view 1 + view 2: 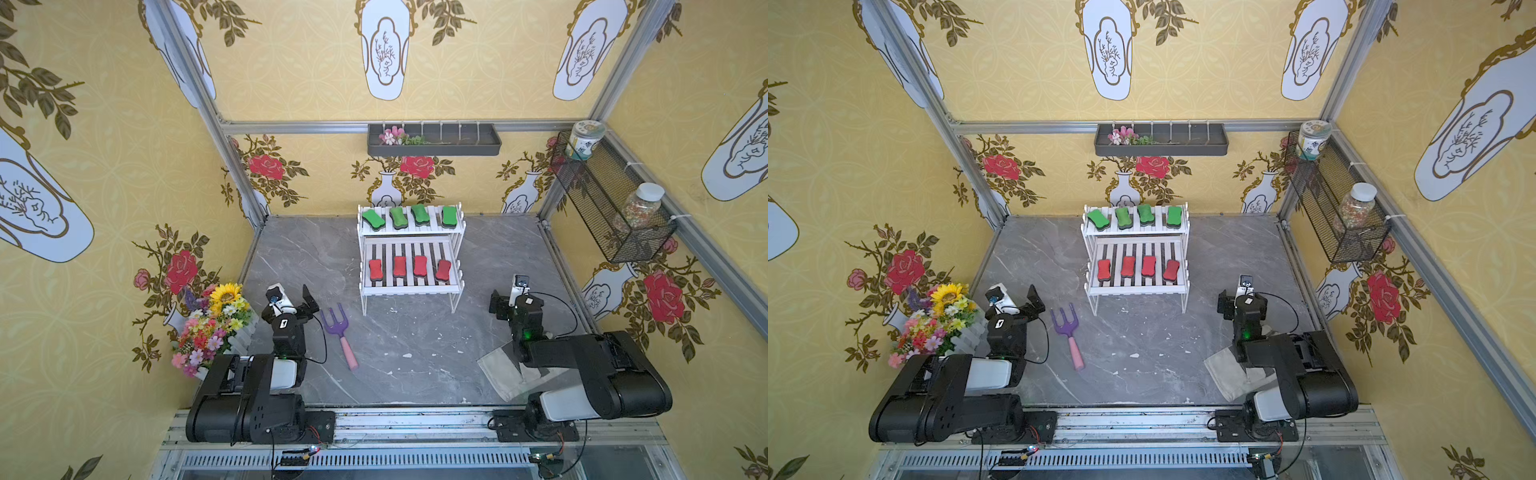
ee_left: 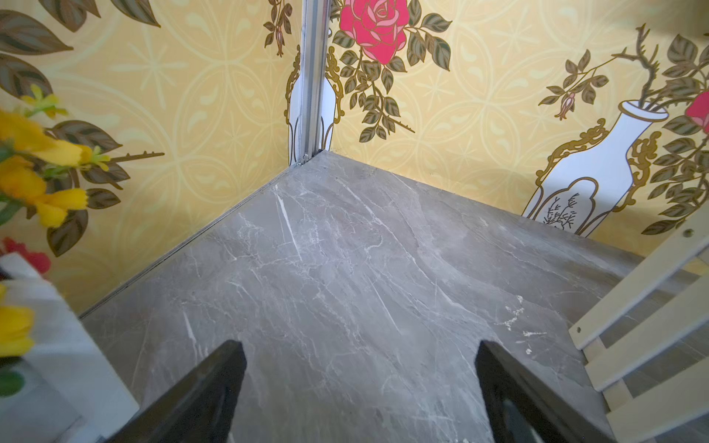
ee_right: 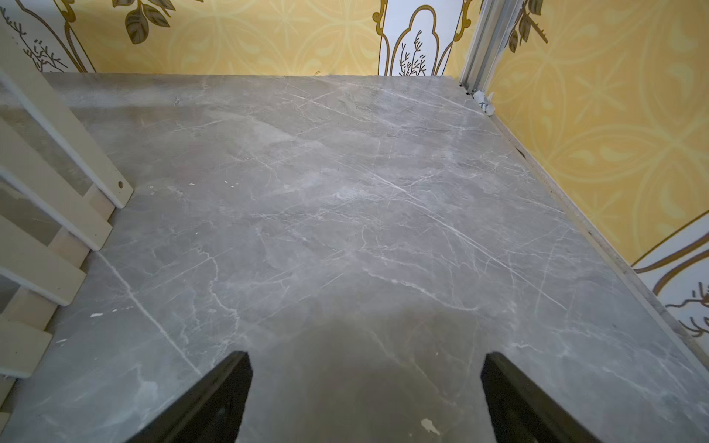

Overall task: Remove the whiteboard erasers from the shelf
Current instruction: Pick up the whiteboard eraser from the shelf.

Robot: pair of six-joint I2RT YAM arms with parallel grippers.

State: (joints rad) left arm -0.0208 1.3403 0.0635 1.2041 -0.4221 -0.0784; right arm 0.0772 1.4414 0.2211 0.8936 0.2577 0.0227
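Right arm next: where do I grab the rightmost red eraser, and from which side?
Probably from above, jaws across its narrow waist. The rightmost red eraser lies flat and slightly skewed on the lower tier of the shelf, so turn the open right gripper to match. The upper tier sits behind it, leaving the top free.

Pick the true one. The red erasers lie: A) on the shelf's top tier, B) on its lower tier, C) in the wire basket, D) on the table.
B: the four red erasers sit in a row on the lower tier of the shelf, green erasers above.
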